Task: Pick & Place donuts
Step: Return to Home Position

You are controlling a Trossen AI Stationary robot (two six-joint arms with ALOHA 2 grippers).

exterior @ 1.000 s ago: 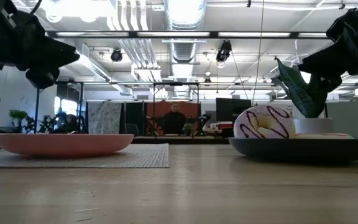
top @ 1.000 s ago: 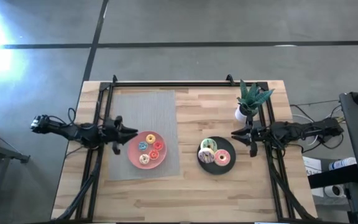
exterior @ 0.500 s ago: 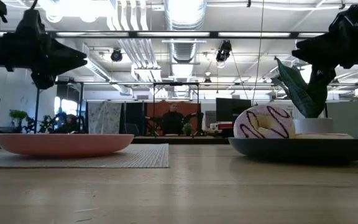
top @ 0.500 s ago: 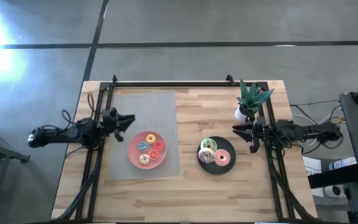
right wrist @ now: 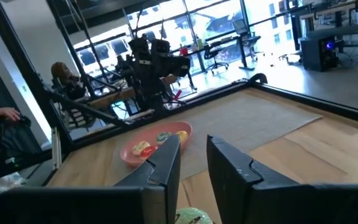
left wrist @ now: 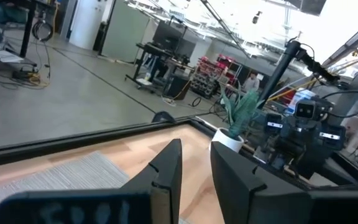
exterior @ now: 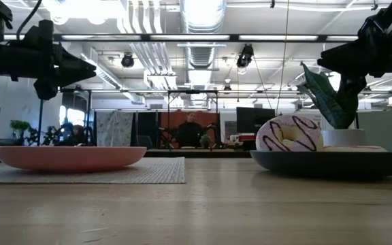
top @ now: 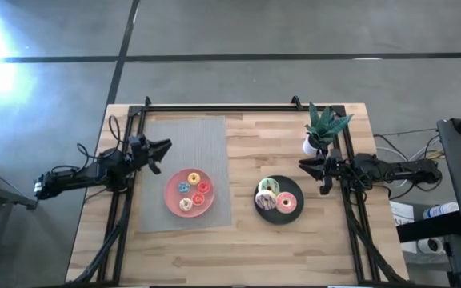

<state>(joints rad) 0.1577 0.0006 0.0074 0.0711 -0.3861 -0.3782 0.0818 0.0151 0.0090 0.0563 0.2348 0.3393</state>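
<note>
my left gripper hangs over the side of the grey mat, its fingers a little apart and holding nothing. the small donuts lie flat in a cluster on the pink plate, which sits on that mat just beside my left gripper, off to the side of where it points. it aims across the tabletop towards the plant, so the plate does not show in my left wrist view. my right gripper hovers by the plant, likewise a little apart and empty, and looks roughly across at the pink plate. the three larger donuts rest on the black plate, near my right gripper and slightly to one side of its line. so my left arm is nearer the small ones and my right arm nearer the larger ones, with the two plates apart. being rings, the donuts have no long axis to line up with. i judge nothing is left to grasp, since no donut lies loose on the tabletop. both plates lie inward of my grippers, so pulling each arm back towards its own side should clear them without crossing either plate.
</note>
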